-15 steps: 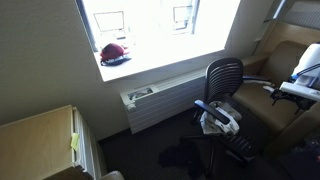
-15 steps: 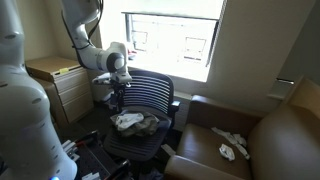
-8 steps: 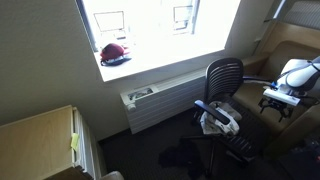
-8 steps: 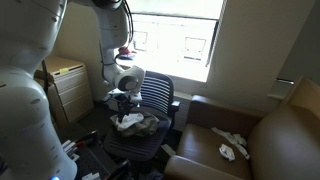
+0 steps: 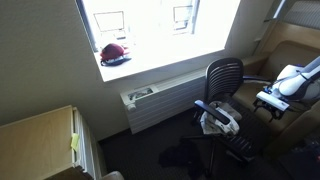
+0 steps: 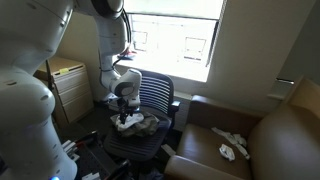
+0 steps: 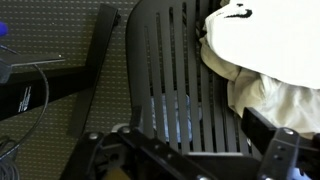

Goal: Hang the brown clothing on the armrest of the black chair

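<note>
Clothing (image 6: 138,124), pale and crumpled, lay heaped on the seat of the black chair (image 6: 155,95), not on its armrest (image 5: 218,109). The gripper (image 6: 124,112) hung well above the seat, off to the side of the cloth and not touching it. In the wrist view its fingers (image 7: 280,150) stood wide apart, with only the slatted seat between them and the cloth off to one side.

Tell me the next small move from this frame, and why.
Probably slide the tool sideways over the clothing before descending. In the wrist view the clothing sits off to one edge, with the bare mesh chair seat centred under the tool, which looks open and holds nothing.
</note>
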`<state>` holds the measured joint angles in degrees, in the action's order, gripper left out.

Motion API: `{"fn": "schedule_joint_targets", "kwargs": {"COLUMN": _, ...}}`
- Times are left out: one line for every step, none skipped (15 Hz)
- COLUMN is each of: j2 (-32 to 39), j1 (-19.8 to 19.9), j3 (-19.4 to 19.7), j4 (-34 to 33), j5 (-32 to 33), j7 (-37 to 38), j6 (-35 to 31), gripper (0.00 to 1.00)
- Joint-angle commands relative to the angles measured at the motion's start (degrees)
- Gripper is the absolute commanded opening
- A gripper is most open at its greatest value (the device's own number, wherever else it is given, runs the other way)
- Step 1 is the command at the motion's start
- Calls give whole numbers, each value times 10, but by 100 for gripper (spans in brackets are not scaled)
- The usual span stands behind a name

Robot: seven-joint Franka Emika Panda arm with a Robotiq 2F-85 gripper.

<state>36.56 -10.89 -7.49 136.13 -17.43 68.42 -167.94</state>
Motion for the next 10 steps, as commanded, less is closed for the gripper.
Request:
{"fn": "schedule_joint_targets", "kwargs": {"j2": 68, "j1": -40, "j3": 18, "j4": -69, "j5": -19, "j7": 25, "j6": -16, "gripper": 100}}
{"fn": "schedule_joint_targets", "kwargs": {"j2": 81, "j1": -50, "j3": 28, "j4": -85, "j5": -17, "j7": 37, "j6": -6, "gripper": 100}}
{"fn": "schedule_joint_targets", "kwargs": {"j2": 91, "j1": -56, "j3": 35, "j4": -98, "j5": -15, "j7": 48, "j6": 10, "gripper": 100}}
{"fn": "schedule_joint_targets", "kwargs": {"j2": 65, "j1": -46, "j3": 22, "j4": -65, "j5": -12, "j7": 34, "j6": -5, "gripper": 100}}
{"fn": "schedule_joint_targets", "kwargs": {"j2": 77, "j1": -52, "j3": 28, "j4": -78, "j5": -11, "j7": 41, "j6": -3, "gripper": 100}}
{"fn": "schedule_joint_targets", "kwargs": {"j2": 86, "j1": -54, "j3": 31, "j4": -87, "j5": -11, "j7": 44, "j6": -3, "gripper": 100}}
{"fn": "schedule_joint_targets", "kwargs": {"j2": 91, "j1": -55, "j3": 32, "j4": -92, "j5": -11, "j7": 44, "j6": -3, "gripper": 100}}
{"fn": "schedule_joint_targets", "kwargs": {"j2": 92, "j1": -58, "j3": 31, "j4": -86, "j5": -12, "j7": 44, "j6": -27, "gripper": 100}}
{"fn": "schedule_joint_targets", "kwargs": {"j2": 118, "j1": -58, "j3": 35, "j4": -109, "j5": -16, "j7": 52, "j6": -27, "gripper": 100}}
{"fn": "schedule_joint_targets", "kwargs": {"j2": 137, "j1": -32, "j3": 14, "j4": -126, "j5": -23, "j7": 41, "j6": -22, "gripper": 100}}
